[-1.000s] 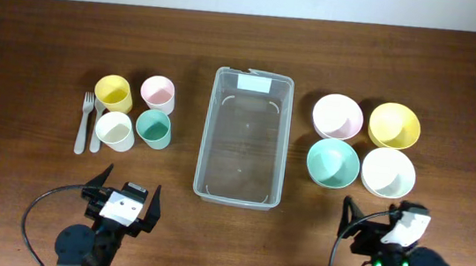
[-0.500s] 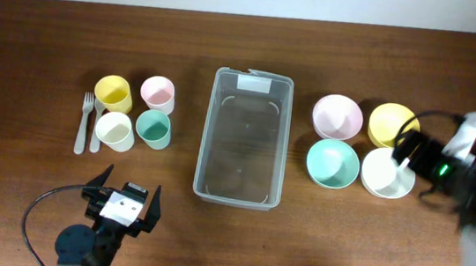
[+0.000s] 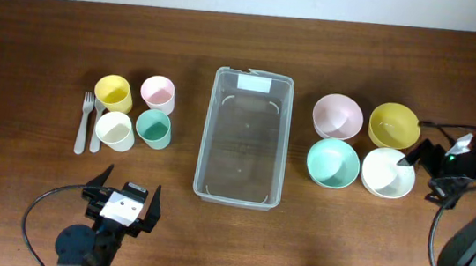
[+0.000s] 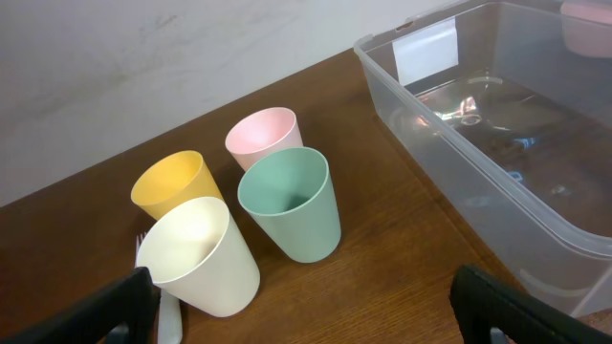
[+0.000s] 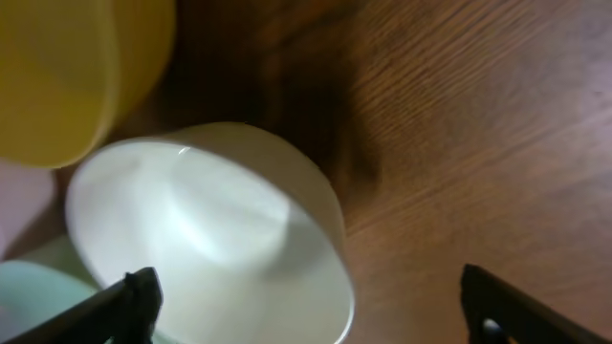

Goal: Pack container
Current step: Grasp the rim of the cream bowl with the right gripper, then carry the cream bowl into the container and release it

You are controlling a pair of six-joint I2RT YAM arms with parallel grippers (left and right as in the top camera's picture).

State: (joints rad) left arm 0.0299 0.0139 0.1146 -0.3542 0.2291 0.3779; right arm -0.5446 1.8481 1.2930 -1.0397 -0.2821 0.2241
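The clear container (image 3: 205, 138) stands empty mid-table; its near wall (image 4: 497, 182) shows in the left wrist view. My right gripper (image 3: 419, 161) is moving over the right edge of the white bowl (image 3: 384, 173). In its wrist view the gripper (image 5: 311, 311) is open and straddles the white bowl's (image 5: 210, 239) rim: one finger (image 5: 134, 298) is over the inside, the other (image 5: 502, 306) over bare wood. My left gripper (image 3: 128, 189) rests open near the front edge, empty (image 4: 306, 320).
Pink (image 3: 337, 115), yellow (image 3: 394, 125) and teal (image 3: 332, 162) bowls sit beside the white one. Left of the container stand yellow (image 3: 114, 93), pink (image 3: 158, 93), cream (image 3: 115, 129) and teal (image 3: 153, 129) cups, with a fork and spoon (image 3: 85, 124) further left.
My right arm swung from the front edge out to the right and is just reaching the white bowl's right rim. The left arm has not moved.
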